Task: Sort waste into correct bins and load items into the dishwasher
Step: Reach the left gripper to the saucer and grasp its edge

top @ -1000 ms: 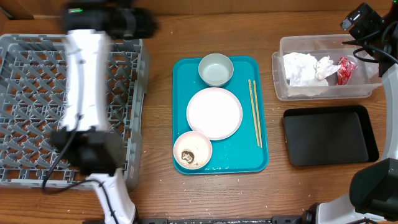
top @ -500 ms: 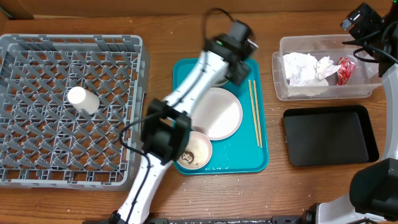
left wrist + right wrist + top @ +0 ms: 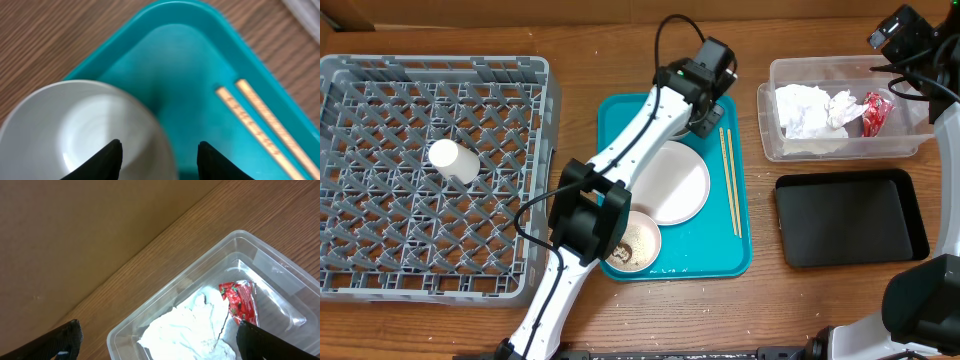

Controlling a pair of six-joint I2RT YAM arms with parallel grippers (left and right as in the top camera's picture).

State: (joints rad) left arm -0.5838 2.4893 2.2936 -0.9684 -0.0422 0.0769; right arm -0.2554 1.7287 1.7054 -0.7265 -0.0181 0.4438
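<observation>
Above the far bowl (image 3: 75, 130), left gripper (image 3: 159, 150), previously over rack (image 3: 360, 200)

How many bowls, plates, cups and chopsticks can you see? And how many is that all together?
Bowls: 2, the empty bowl and the bowl with scraps
Plate: 1
Cup: 1
Chopsticks: 2
Total: 6

Left claw (image 3: 159, 154) from rack (image 3: 380, 220) to bowl (image 3: 75, 132)
</observation>
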